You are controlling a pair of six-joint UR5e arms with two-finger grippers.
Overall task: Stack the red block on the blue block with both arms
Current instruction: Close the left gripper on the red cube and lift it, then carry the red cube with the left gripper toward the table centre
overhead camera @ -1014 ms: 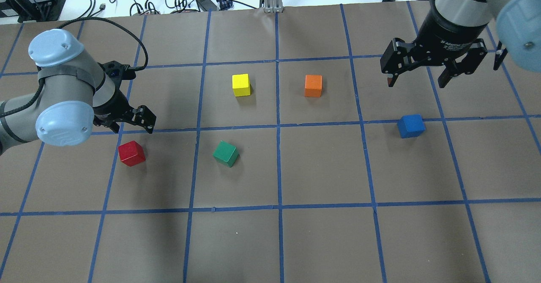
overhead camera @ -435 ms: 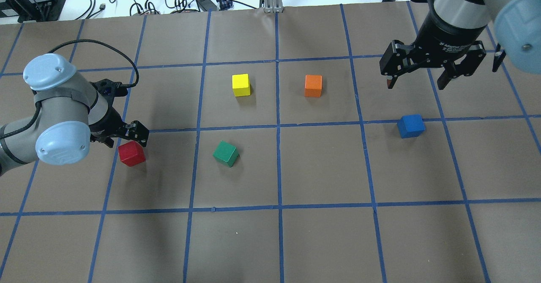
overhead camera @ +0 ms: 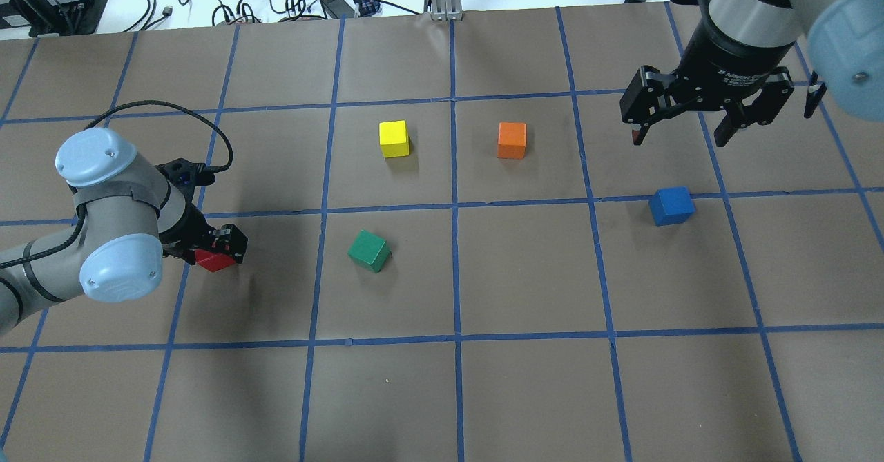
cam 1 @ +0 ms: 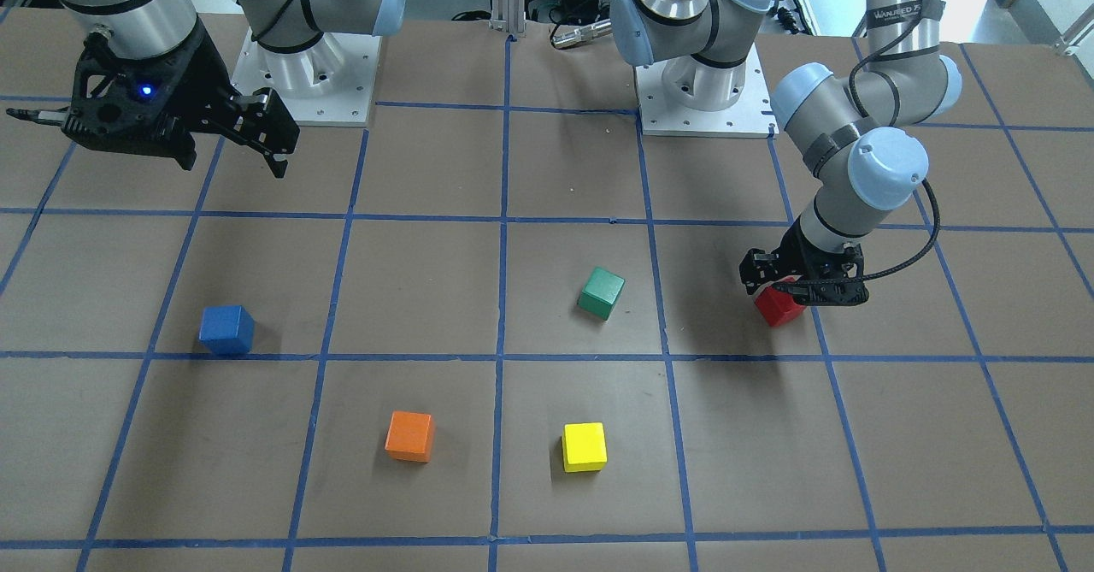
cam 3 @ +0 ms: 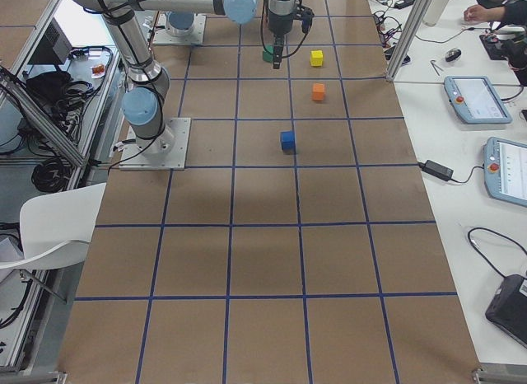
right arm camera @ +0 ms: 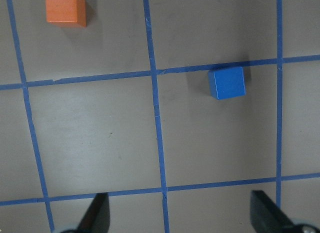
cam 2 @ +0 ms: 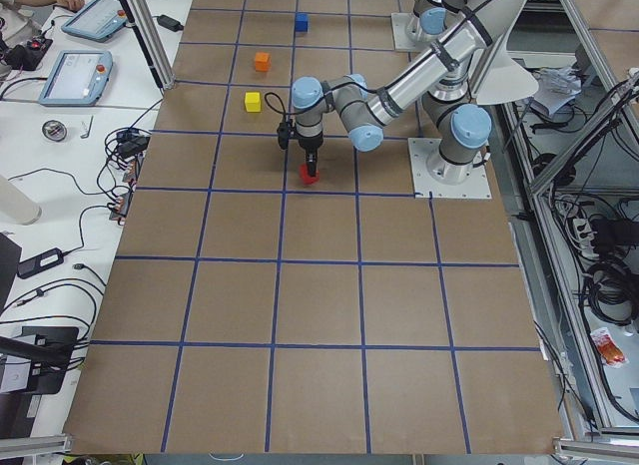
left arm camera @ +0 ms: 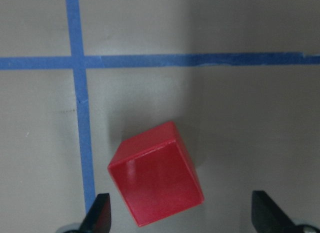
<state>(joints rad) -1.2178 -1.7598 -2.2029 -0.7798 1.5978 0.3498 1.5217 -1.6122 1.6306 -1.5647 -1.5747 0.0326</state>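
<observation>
The red block (overhead camera: 210,262) sits on the table at the left, and also shows in the front view (cam 1: 776,309). My left gripper (overhead camera: 215,246) is open and low over it. In the left wrist view the red block (left arm camera: 155,180) lies between the two fingertips (left arm camera: 98,217), closer to the left one, with no contact visible. The blue block (overhead camera: 671,206) sits alone at the right, and also shows in the right wrist view (right arm camera: 227,83). My right gripper (overhead camera: 680,134) is open and empty, and hovers high beyond the blue block.
A green block (overhead camera: 369,251) lies to the right of the red one. A yellow block (overhead camera: 394,139) and an orange block (overhead camera: 512,140) sit farther back near the middle. Blue tape lines grid the brown table (overhead camera: 525,275).
My left gripper has moved toward the near side and down, from behind the red block to over and around it. The right gripper has barely moved. No block has moved.
</observation>
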